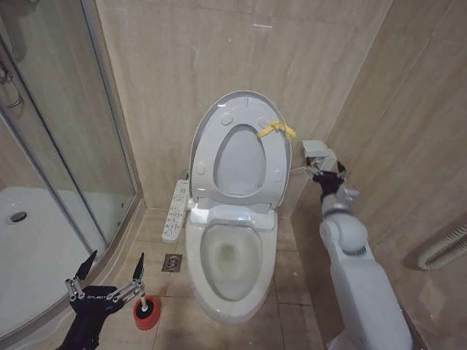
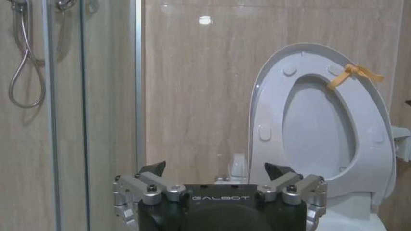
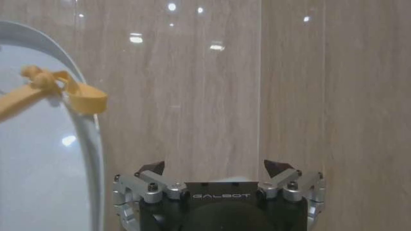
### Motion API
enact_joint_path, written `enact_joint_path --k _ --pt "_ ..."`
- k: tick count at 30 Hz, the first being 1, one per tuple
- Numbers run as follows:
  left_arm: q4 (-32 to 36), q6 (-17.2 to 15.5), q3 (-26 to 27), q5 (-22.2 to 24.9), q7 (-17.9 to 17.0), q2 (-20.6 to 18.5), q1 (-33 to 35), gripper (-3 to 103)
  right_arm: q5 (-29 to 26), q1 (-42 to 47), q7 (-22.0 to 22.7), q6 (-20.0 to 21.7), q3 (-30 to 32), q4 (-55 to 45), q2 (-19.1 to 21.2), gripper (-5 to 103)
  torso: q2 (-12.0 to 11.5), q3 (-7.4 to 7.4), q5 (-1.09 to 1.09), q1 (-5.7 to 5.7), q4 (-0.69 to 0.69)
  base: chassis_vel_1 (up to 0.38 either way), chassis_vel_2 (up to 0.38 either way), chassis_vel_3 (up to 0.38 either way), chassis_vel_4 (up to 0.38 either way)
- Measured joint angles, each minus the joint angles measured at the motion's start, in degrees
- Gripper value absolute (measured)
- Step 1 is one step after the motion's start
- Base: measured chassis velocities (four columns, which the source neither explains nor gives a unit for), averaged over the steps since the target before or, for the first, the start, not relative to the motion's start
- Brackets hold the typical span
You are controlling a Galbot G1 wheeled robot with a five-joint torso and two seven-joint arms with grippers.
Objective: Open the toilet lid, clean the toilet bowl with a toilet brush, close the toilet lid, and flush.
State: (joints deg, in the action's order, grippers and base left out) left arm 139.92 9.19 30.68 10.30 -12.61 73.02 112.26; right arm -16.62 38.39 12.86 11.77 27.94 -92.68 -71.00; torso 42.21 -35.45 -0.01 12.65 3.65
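With the lid (image 1: 242, 147) raised against the far wall, opening looks done; brushing, closing and flushing remain. Left claw (image 1: 106, 283) hangs released near the brush (image 1: 146, 310); right claw (image 1: 315, 159), released, sits right of the lid.

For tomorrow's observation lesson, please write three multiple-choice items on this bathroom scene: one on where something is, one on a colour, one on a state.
1. Where is the red brush holder?
A. on the floor beside the toilet bowl, on the robot's left
B. on the shower tray
C. hanging on the wall

2. What colour is the strap loop on the toilet lid?
A. blue
B. yellow
C. green

3. How does the toilet lid stand?
A. shut over the bowl
B. taken off, lying on the floor
C. raised upright against the wall

Key: 1 A, the holder stands on the tiles near the open left gripper. 2 B, the loop shows yellow at the lid's top edge. 3 C, the bowl lies uncovered, and the open right gripper is beside the raised lid.
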Motion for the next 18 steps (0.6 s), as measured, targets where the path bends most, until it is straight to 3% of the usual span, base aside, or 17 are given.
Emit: enact_joint_path --k 8,14,18 --pt "0.0 0.0 0.0 0.0 0.0 0.0 0.0 100 11.4 -5.35 3.64 -4.54 -2.48 8.62 -3.26 100 0.0 0.0 0.0 0.0 0.01 0.0 0.0 0.0 0.0" --pt "0.0 0.0 0.0 0.0 0.0 0.0 0.0 100 15.77 -7.8 5.84 -6.87 -2.97 12.53 -4.25 100 0.0 0.01 0.0 -0.01 0.02 0.0 0.0 0.0 0.0" --pt "0.0 0.0 0.0 0.0 0.0 0.0 0.0 100 21.22 -11.64 8.03 -11.21 -3.13 19.2 -6.32 100 0.0 0.0 0.01 0.0 0.01 0.0 0.0 0.0 0.0"
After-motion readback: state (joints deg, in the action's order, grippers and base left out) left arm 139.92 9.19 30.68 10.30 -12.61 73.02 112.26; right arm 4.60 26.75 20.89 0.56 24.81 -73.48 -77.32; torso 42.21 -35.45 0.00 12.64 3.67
